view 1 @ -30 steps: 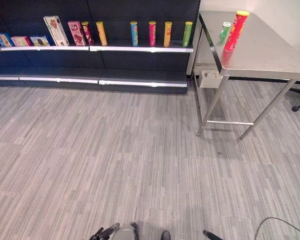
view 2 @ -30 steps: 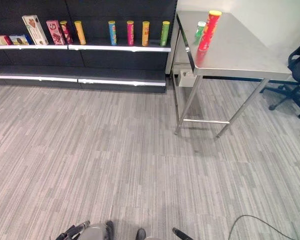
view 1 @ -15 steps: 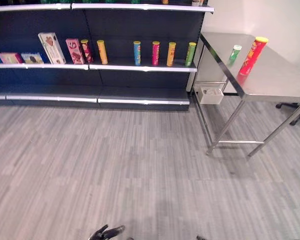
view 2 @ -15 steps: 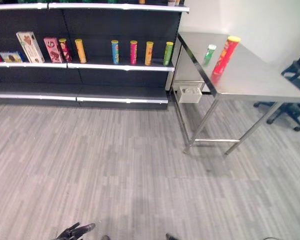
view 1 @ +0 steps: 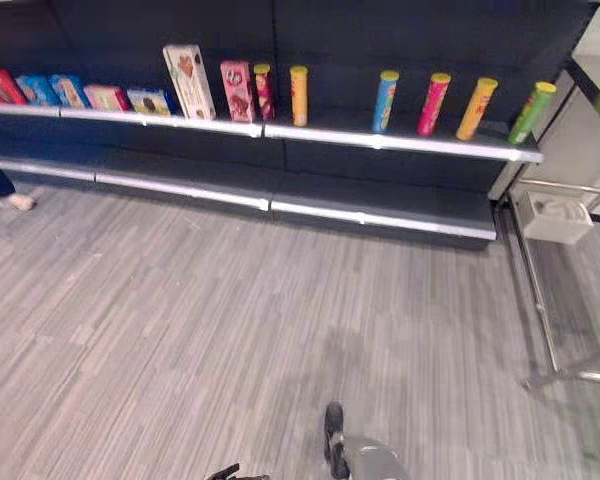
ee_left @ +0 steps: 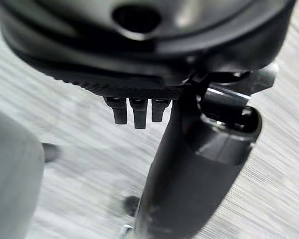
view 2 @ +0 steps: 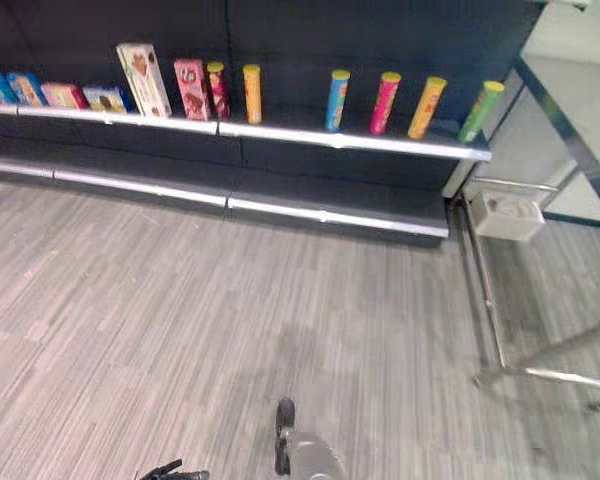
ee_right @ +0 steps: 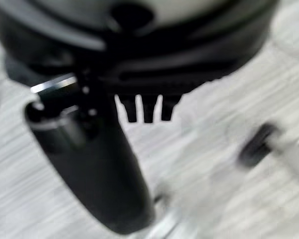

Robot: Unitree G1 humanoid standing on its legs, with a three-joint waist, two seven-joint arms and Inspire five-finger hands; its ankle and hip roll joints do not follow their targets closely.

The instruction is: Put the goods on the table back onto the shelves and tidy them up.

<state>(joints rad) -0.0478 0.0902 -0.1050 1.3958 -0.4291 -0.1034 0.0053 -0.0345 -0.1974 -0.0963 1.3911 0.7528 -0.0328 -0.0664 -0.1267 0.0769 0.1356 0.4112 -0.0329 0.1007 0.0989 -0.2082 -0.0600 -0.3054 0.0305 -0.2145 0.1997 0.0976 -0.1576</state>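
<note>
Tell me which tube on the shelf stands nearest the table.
The green tube with the yellow lid, at the right end of the shelf. The orange, pink and blue tubes stand further left.

Shop: dark shelves (view 1: 380, 140) of snack tubes (view 1: 433, 104) and boxes (view 1: 188, 81).

We now face the shelves (view 1: 380, 140) at more of a slant; our view has swung left, the counter (view 2: 580, 95) slides to the right edge, and a person's shoe (view 1: 18, 201) appears at far left.
</note>
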